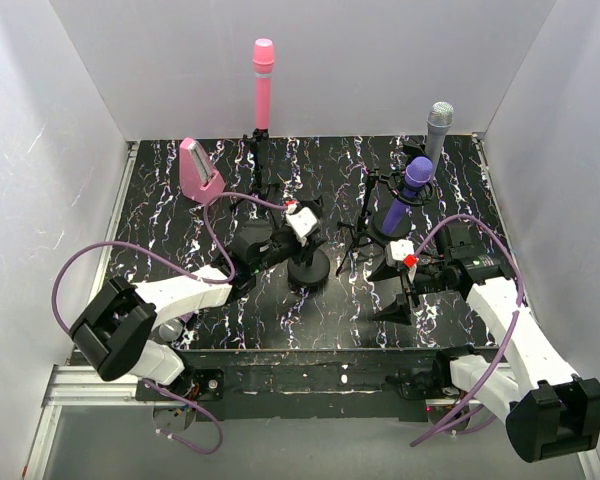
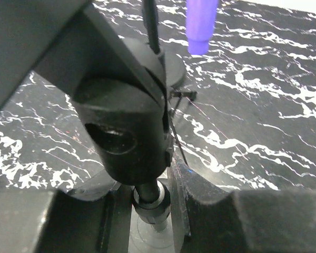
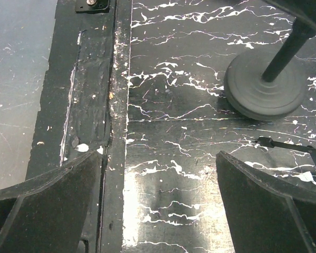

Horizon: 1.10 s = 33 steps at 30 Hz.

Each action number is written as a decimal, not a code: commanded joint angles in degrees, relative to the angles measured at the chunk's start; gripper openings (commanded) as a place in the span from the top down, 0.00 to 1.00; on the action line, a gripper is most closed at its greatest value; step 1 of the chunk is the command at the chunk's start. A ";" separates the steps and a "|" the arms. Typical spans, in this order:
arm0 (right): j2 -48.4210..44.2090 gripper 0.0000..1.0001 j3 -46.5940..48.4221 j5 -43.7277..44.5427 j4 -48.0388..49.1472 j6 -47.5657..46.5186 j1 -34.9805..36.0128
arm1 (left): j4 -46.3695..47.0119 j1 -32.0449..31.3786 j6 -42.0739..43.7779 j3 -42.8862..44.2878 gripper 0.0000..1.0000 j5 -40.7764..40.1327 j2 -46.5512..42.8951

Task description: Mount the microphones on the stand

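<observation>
A pink microphone point(image 1: 263, 80) stands upright in a stand at the back. A silver-grey microphone point(image 1: 438, 128) and a dark purple microphone point(image 1: 408, 192) sit in stands at the right; the purple one's lower end shows in the left wrist view point(image 2: 200, 26). My left gripper point(image 1: 283, 245) point(image 2: 147, 203) is shut on the stem of a black round-based stand point(image 1: 308, 268) point(image 2: 127, 132), just under its empty clip. My right gripper point(image 1: 402, 290) point(image 3: 158, 211) is open and empty, over the table.
A pink wedge-shaped box point(image 1: 200, 170) stands at the back left. Thin tripod legs point(image 1: 355, 240) spread in the middle. The round stand base point(image 3: 266, 87) lies ahead of my right gripper. The table's front edge point(image 3: 113, 132) runs under my right fingers. White walls enclose three sides.
</observation>
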 commanded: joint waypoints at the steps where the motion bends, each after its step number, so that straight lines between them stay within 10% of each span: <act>1: 0.47 0.02 0.31 -0.07 -1.11 -1.22 -0.34 | 7.12 -0.09 0.33 -0.65 0.93 -2.93 -0.50; 11: 0.56 0.02 0.39 0.37 -1.46 -1.75 -0.60 | 4.23 -0.09 -3.98 -7.15 0.37 -5.21 -7.60; 17: 0.12 0.02 0.39 0.46 -1.64 -1.93 -0.95 | -15.52 -0.09 -4.34 -5.85 0.13 -2.67 -21.84; 27: -0.32 0.02 0.39 0.29 -1.90 -2.45 -1.22 | -48.24 0.61 -1.44 0.14 0.02 -11.36 -37.67; 33: -0.14 0.02 0.31 -0.07 -2.07 -2.54 -1.30 | -51.07 3.68 7.60 2.51 0.02 5.48 -31.46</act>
